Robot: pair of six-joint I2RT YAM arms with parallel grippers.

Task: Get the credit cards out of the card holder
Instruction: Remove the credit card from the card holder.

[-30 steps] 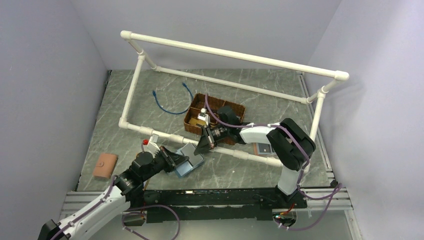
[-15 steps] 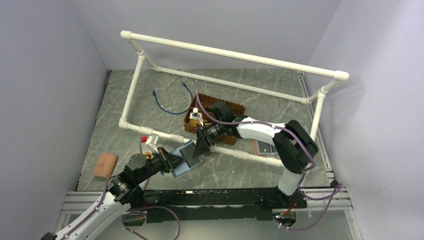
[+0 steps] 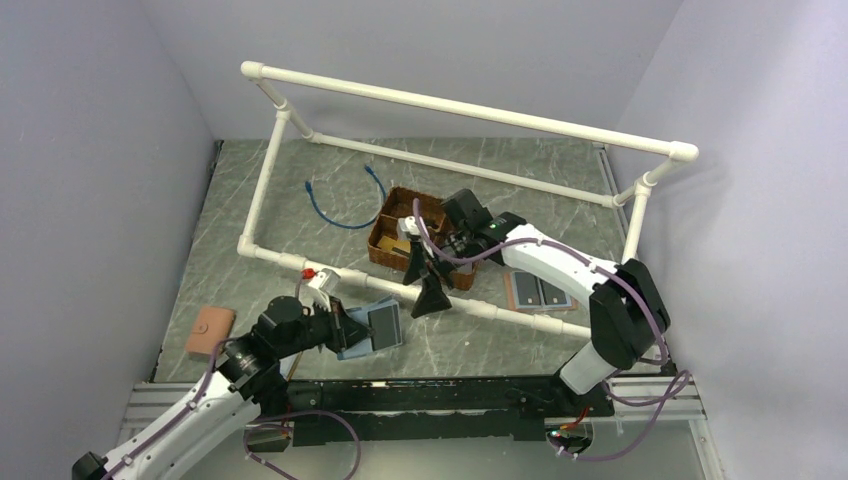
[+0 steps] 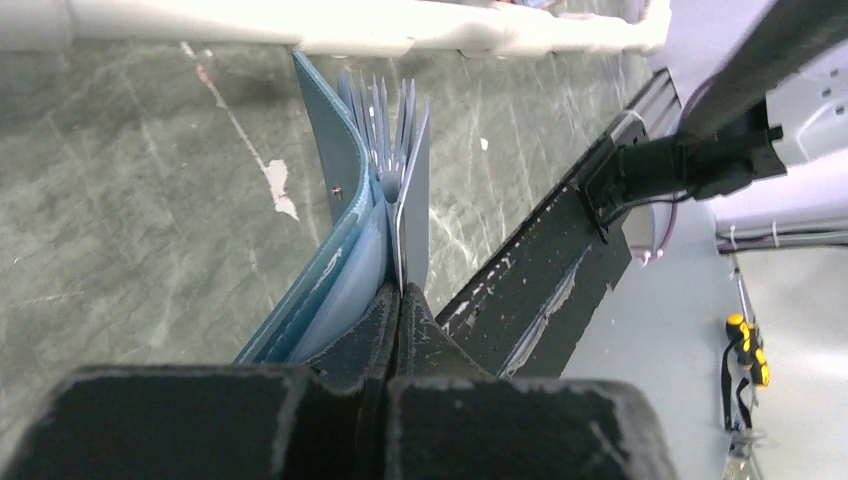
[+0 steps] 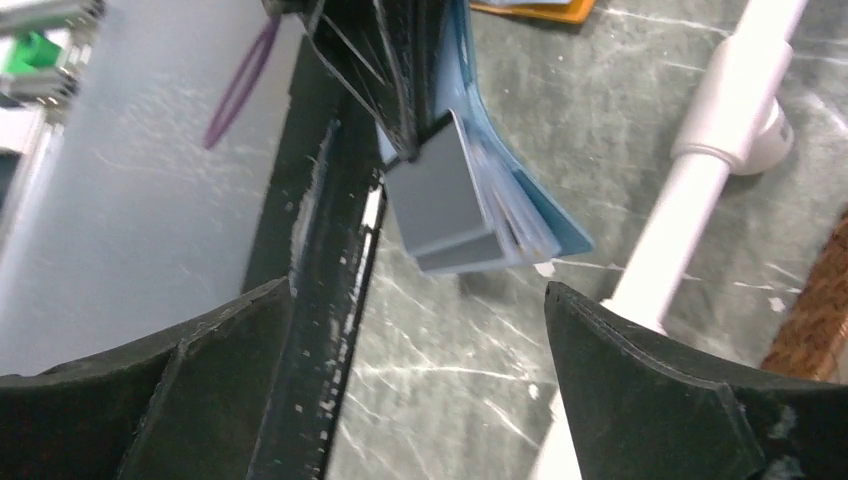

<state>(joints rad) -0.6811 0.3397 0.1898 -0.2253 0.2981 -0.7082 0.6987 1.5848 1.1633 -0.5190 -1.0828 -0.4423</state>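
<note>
Card holder (image 4: 335,190) sits pinched in left end effector (image 4: 397,300), near the splayed right end effector (image 3: 423,282).

Matt leathery card holder (image 4: 330,170); smooth marbled table (image 3: 480,345) (chipped); woven wicker basket (image 3: 383,243)

Robotics lab test cell, I'd say — plain lavender walls (image 3: 90,150) boxing in a marble-look tabletop (image 3: 480,340), white PVC pipe frame (image 3: 470,110), robot arms (image 3: 550,262) bolted beside an aluminium rail (image 3: 150,398).
</note>
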